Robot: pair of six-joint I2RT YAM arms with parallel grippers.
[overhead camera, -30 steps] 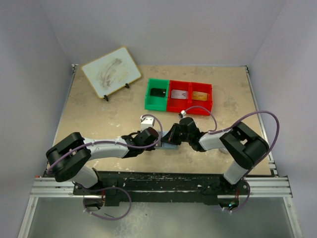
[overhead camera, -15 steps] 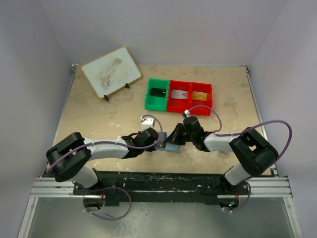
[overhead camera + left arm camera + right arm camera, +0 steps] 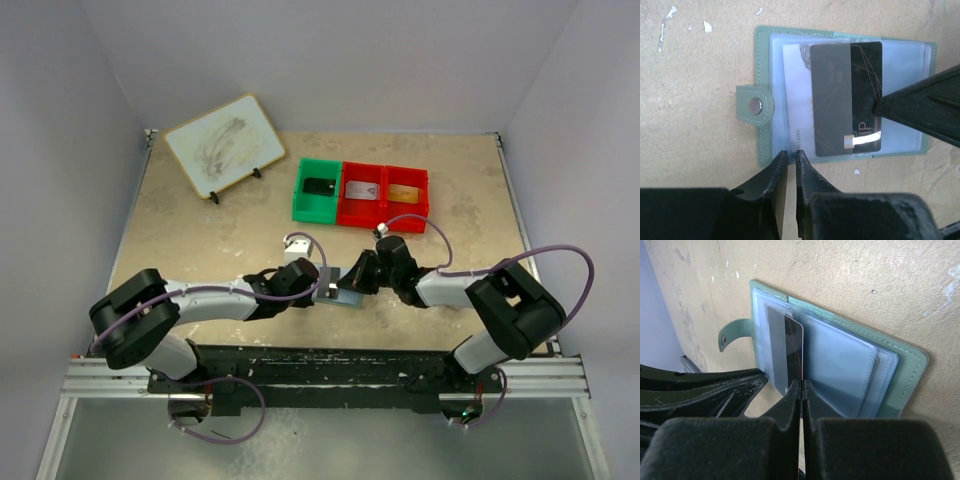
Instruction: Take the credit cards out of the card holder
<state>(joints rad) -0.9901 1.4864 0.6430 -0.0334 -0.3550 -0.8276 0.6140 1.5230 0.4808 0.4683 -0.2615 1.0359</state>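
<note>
Card holder [image 3: 905,85] open flat, glossy black card [image 3: 845,95] clamped in right pincer [image 3: 801,383], left pincer [image 3: 791,153] slightly apart

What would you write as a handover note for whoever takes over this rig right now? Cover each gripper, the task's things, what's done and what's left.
Right gripper: shut on the edge of the black card, which sticks partly out of the card holder.
Left gripper: jaws almost closed at the holder's near edge; grip unclear.
Card holder: lying open on the table.
Done: three cards lie in the bins, one each.
To do: pull the black card free, then the pale card tucked in the holder.
</note>
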